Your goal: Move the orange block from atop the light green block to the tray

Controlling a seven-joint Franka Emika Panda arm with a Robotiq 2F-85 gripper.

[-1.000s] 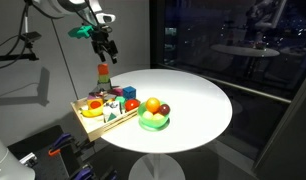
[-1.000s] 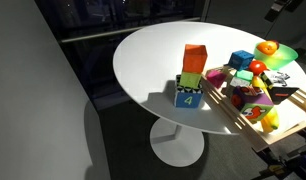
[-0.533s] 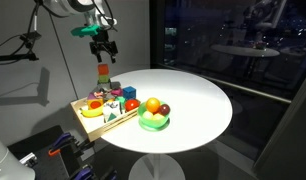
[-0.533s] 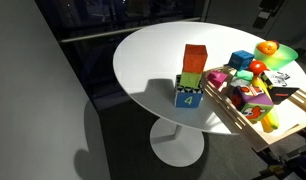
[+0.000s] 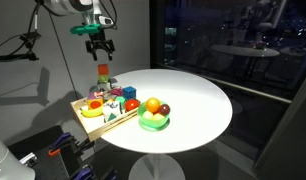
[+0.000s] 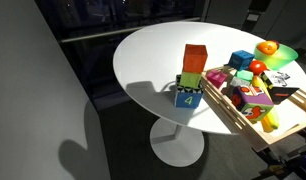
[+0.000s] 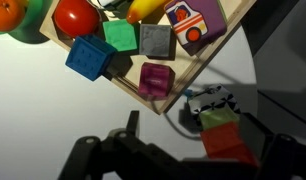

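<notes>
The orange block tops a small stack on the white round table, on the light green block. In an exterior view the orange block sits on the light green block, which rests on a blue numbered block. The wooden tray lies beside the stack and holds several toys; its near side shows in an exterior view. My gripper hangs open and empty above the stack. In the wrist view the orange block and light green block lie between my fingers, below the tray.
A bright green bowl with round fruit stands on the table next to the tray, also seen in an exterior view. The tray holds a banana and coloured blocks. The table edge is close to the stack.
My gripper has shifted a little sideways, to a spot more directly over the stack. The blocks have not moved.
</notes>
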